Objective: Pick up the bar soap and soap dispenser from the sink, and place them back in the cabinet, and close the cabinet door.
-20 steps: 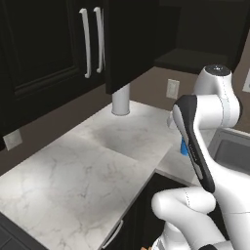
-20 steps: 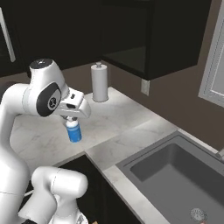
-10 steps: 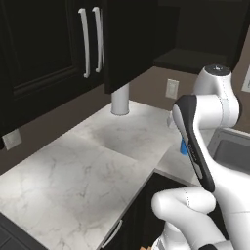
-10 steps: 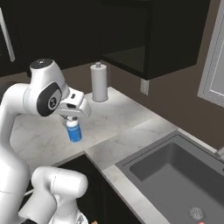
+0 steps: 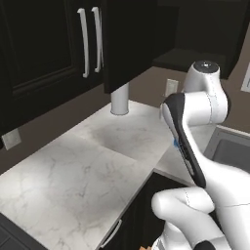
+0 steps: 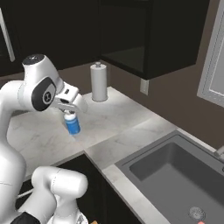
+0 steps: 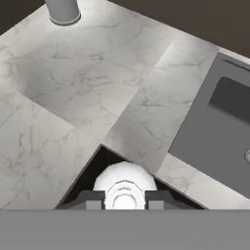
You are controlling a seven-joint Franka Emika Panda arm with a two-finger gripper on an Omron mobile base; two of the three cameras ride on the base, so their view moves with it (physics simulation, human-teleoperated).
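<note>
In the left base view the white arm rises from the lower right and bends over the corner of the marble surface [image 5: 88, 166]; a sliver of the blue soap dispenser [image 5: 175, 142] peeks out just behind the dark forearm, held up off the surface. Above, the dark cabinet [image 5: 44, 53] shows two long silver handles side by side, and one cabinet door [image 5: 128, 39] stands swung out toward the room over the white paper towel roll [image 5: 119, 99] that stands against the back wall. A wall outlet [image 5: 171, 87] sits on the brown wall beside the arm's upper joint. In the right base view the hand [image 6: 70, 113] is pinched on the white neck of the soap dispenser [image 6: 72, 124], which hangs upright in the air above the surface [image 6: 109, 127], near its front edge. The paper towel roll [image 6: 99, 82] stands well behind it by the wall. To the right lies the dark grey sink [image 6: 175, 175], with its round drain [image 6: 197, 213] near the lower edge and a tiny bit of orange-red bar soap [image 6: 201, 222] just beside the drain at the frame's bottom. In the hand view the two fingers clamp the dispenser's white pump top [image 7: 125, 188] from either side, looking straight down on it; below are the marble surface [image 7: 73, 97], the sink [image 7: 219, 132] at the right, and the base of the paper towel roll [image 7: 62, 10] at the top.
</note>
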